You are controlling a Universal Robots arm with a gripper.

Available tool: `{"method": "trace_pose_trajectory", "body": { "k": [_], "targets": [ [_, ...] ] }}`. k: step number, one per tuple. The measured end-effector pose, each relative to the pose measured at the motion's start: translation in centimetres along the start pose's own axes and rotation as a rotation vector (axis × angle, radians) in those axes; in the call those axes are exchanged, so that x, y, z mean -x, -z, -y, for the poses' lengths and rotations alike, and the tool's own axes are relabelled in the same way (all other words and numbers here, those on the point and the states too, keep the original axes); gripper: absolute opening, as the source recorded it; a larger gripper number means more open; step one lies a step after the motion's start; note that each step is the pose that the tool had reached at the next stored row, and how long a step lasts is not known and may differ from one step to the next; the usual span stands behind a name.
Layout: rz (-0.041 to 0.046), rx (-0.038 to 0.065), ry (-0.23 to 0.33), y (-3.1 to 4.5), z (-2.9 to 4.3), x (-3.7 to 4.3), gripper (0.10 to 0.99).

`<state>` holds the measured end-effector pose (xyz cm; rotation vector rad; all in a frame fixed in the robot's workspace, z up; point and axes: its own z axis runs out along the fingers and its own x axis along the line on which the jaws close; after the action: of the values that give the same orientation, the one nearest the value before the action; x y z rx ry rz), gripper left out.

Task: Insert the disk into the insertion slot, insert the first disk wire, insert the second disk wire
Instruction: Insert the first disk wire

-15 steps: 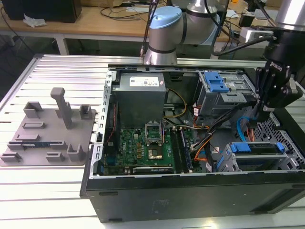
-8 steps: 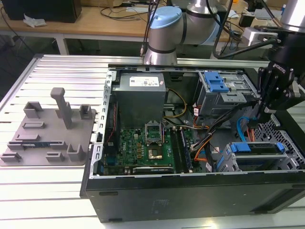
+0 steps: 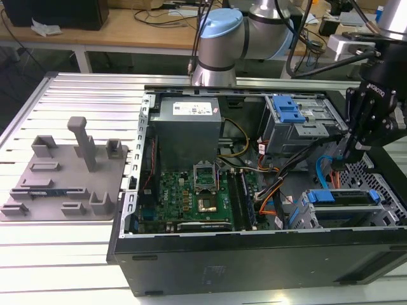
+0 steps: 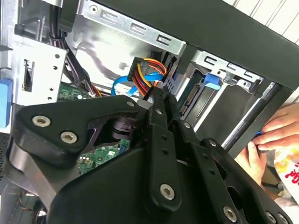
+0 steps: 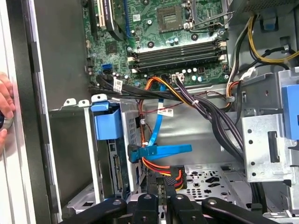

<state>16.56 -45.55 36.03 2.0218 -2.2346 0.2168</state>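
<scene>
Claw (image 5: 164, 187) grips the wire plug (image 5: 170, 178) — near the seated disk's (image 5: 114, 163) edge.

white power supply label (image 3: 191, 110), print seemingly too small to read

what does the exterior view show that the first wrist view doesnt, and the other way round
Exterior view, not first wrist view: the grey fixture plate beside the case, the arm's blue-capped joint. First wrist view, not exterior: a hand at the case's edge. Both: the motherboard, the disk, the blue cable, the gripper.
</scene>
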Motion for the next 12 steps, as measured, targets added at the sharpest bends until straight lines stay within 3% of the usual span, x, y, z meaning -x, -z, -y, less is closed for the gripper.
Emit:
{"method": "trace_pose_trajectory", "body": {
  "k": [3,12],
  "targets": [
    [0.0161,-0.001,0.011,0.01,0.03,-0.37,0.169],
    [0.0403,-0.002,0.032,0.16,0.09,-0.98,0.169]
  ]
}}
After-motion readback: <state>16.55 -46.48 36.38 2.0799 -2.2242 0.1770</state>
